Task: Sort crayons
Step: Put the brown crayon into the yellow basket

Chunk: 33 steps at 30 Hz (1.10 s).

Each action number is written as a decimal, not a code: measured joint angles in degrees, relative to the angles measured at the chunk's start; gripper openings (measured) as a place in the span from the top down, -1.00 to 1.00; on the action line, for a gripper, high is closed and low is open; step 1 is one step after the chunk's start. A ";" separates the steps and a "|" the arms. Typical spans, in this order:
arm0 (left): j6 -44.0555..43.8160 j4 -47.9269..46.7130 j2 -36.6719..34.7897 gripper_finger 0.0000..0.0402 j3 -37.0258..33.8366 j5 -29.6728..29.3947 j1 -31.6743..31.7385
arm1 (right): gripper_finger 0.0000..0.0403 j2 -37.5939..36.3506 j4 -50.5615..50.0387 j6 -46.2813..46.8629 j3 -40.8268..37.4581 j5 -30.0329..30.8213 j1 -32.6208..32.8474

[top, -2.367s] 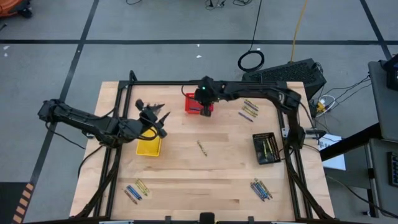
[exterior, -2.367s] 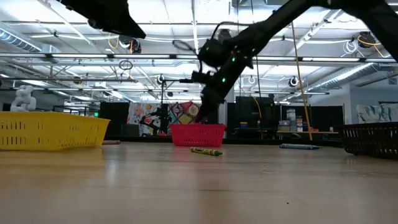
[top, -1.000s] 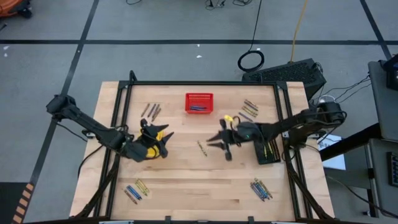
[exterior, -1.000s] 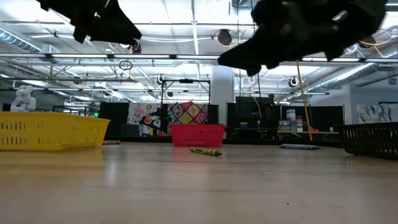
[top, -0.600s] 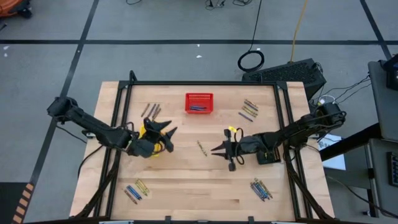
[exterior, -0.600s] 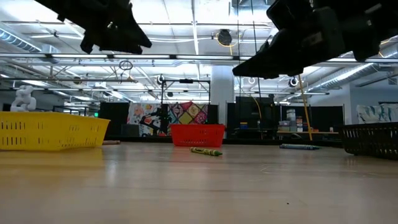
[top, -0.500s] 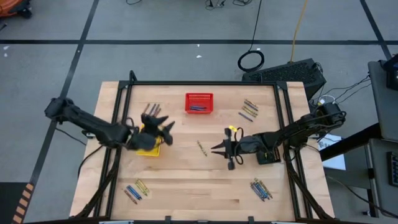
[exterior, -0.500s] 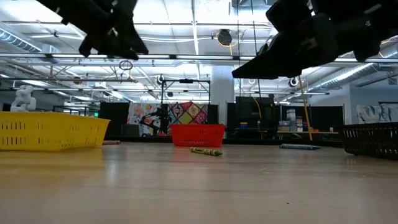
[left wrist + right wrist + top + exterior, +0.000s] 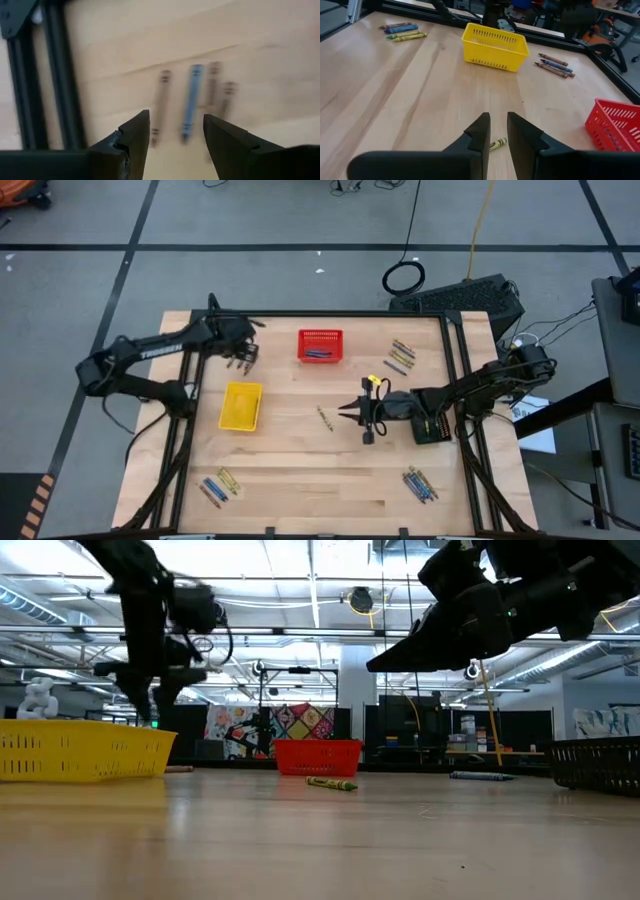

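My left gripper (image 9: 243,358) hangs open over a small cluster of crayons near the table's far left corner. In the left wrist view its fingers (image 9: 175,125) straddle a blue crayon (image 9: 191,102) from above without touching it, with brown ones (image 9: 162,107) beside it. My right gripper (image 9: 350,412) hovers mid-table, pointing toward the table's left. Its fingers (image 9: 498,125) stand a narrow gap apart with nothing between them. A single yellow-green crayon (image 9: 496,144) lies flat on the table just beyond their tips (image 9: 325,418).
The yellow basket (image 9: 240,406) stands left of centre, and the red basket (image 9: 320,346) at the far middle holds blue crayons. The black basket (image 9: 430,420) is on the right behind my right arm. More crayon groups lie far right (image 9: 400,356), near right (image 9: 418,483) and near left (image 9: 215,485).
My left gripper has swung from above the yellow basket toward the table's far edge. It has tipped to point steeply down over the far-left crayon cluster, staying open. The crayons and baskets have not moved.
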 joint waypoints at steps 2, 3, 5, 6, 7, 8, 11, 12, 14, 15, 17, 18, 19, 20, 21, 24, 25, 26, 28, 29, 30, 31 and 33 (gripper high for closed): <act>3.18 1.10 2.94 0.06 0.00 1.59 4.65 | 0.75 0.00 0.06 -0.01 0.00 0.01 -0.08; 4.91 1.73 4.42 0.06 0.00 2.41 6.62 | 0.75 0.00 0.11 -0.03 0.00 0.00 -0.08; 7.59 3.84 7.49 0.06 0.00 4.26 10.08 | 0.75 0.00 0.02 -0.03 0.00 0.02 -0.10; 8.99 5.14 9.06 0.06 0.00 5.54 11.63 | 0.75 0.00 -0.08 -0.07 0.00 0.00 -0.08; 10.36 6.12 10.66 0.06 0.00 6.74 12.93 | 0.75 0.00 -0.11 -0.10 0.00 0.00 -0.08; 11.53 7.12 12.25 0.06 0.00 7.99 14.04 | 0.75 0.00 -0.07 -0.12 0.00 -0.02 -0.08; 14.16 8.38 16.67 0.06 0.42 9.62 16.34 | 0.75 0.00 -0.09 -0.12 0.00 0.00 -0.08; 14.50 8.18 17.87 0.06 0.63 9.66 16.71 | 0.75 0.00 -0.11 0.09 0.00 0.00 -0.08; 15.24 8.55 19.45 0.06 1.26 9.71 17.01 | 0.75 0.00 -0.09 0.74 0.00 -0.01 -0.08; 15.69 8.58 19.83 0.06 1.43 9.48 16.89 | 0.75 0.00 -0.14 0.91 0.00 -0.03 -0.08; 15.83 8.83 20.41 0.06 1.72 9.28 16.53 | 0.75 0.00 -0.13 1.37 0.00 -0.02 -0.08; 15.86 8.99 20.47 0.07 1.71 9.27 16.52 | 0.75 0.00 -0.17 1.88 0.00 -0.05 -0.08; 15.86 9.15 20.47 0.10 1.68 9.27 16.54 | 0.75 0.00 -0.17 2.39 0.00 -0.05 -0.08; 15.88 9.28 20.47 0.14 1.68 9.27 16.52 | 0.75 0.00 -0.16 2.51 0.00 -0.05 -0.08; 15.89 9.35 20.47 0.20 1.68 9.30 16.50 | 0.75 0.00 -0.16 2.55 0.00 -0.05 -0.08; 16.14 9.56 20.52 0.42 1.66 9.93 16.46 | 0.75 0.00 -0.17 2.61 0.00 -0.05 -0.07; 16.27 9.59 20.54 0.51 1.66 10.22 16.46 | 0.75 0.00 -0.17 2.61 0.00 -0.05 -0.04; 16.31 9.57 20.54 0.60 1.66 10.36 16.46 | 0.75 0.00 -0.20 2.61 0.00 -0.06 -0.02; 16.48 9.48 20.54 0.79 1.64 10.49 16.43 | 0.75 0.00 -0.20 2.56 0.00 -0.03 0.35; 17.15 9.21 20.50 0.88 1.67 10.60 16.45 | 0.75 0.00 -0.22 2.40 0.00 -0.03 0.68; 17.66 9.06 20.49 0.93 1.77 10.84 16.48 | 0.75 0.00 -0.21 2.34 0.00 -0.03 1.07; 18.03 8.92 20.49 0.95 1.93 10.91 16.48 | 0.75 0.00 -0.24 2.16 0.00 -0.03 1.48; 18.80 7.99 20.22 0.95 2.52 10.86 16.52 | 0.75 0.00 -0.52 1.94 0.00 0.05 2.31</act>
